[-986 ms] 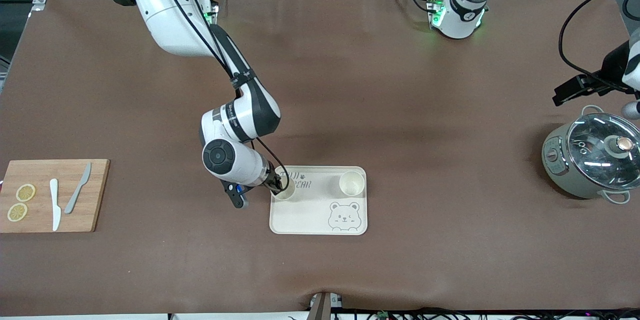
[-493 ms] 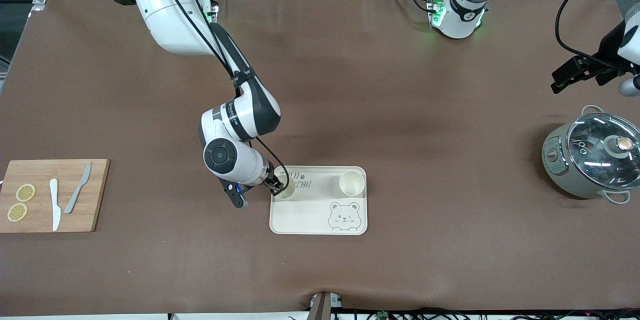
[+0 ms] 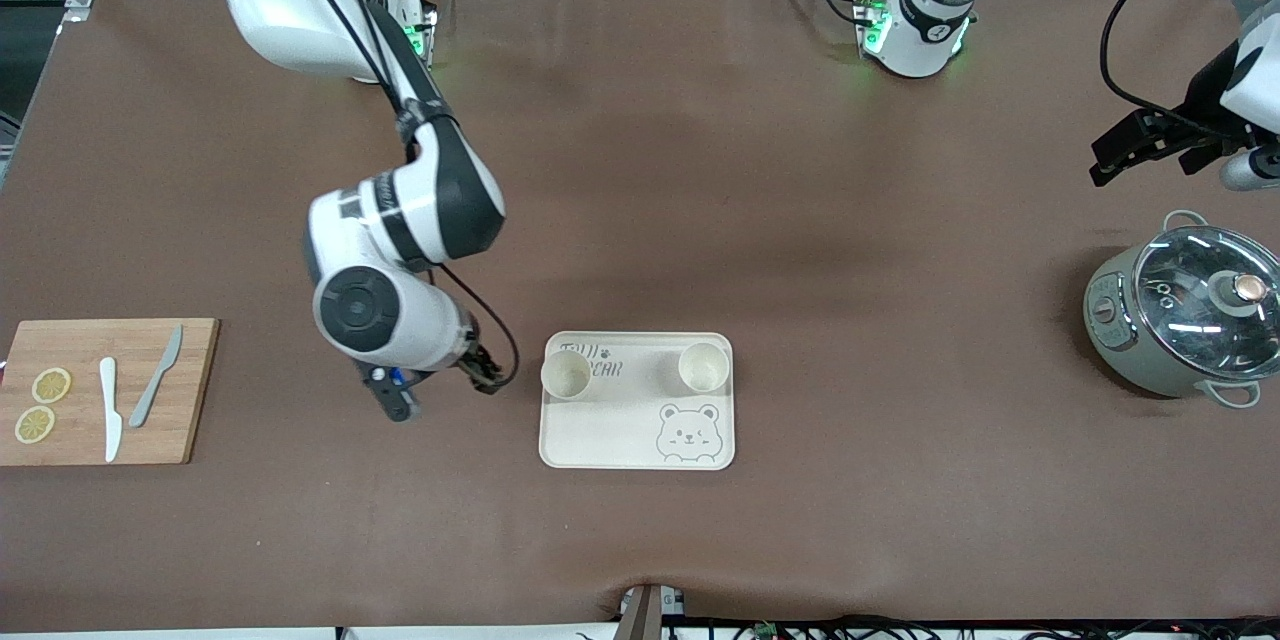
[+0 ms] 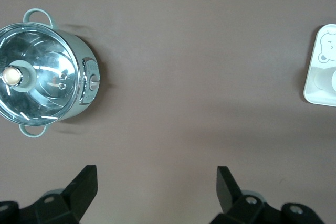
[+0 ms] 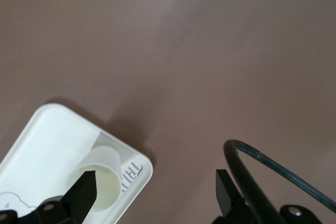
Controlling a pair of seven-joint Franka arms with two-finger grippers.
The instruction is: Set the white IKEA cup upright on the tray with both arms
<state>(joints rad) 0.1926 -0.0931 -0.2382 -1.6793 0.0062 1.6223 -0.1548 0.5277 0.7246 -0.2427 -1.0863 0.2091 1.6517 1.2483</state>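
Now the tray [image 3: 600, 445] carries two white cups upright: one [image 3: 566, 373] at its right-arm end, another [image 3: 703, 366] at its left-arm end. Beside the tray, the right gripper [image 3: 440, 393] hangs spread and empty. Well off, over bare table near the pot [image 3: 1185, 310], the left gripper [image 4: 156, 187] waits, spread.

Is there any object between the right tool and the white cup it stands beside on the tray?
Nothing visible. The right tool hangs open over bare brown table beside the cream rectangular bear tray; the nearest white cup stands upright on that tray, with only open tabletop between them.
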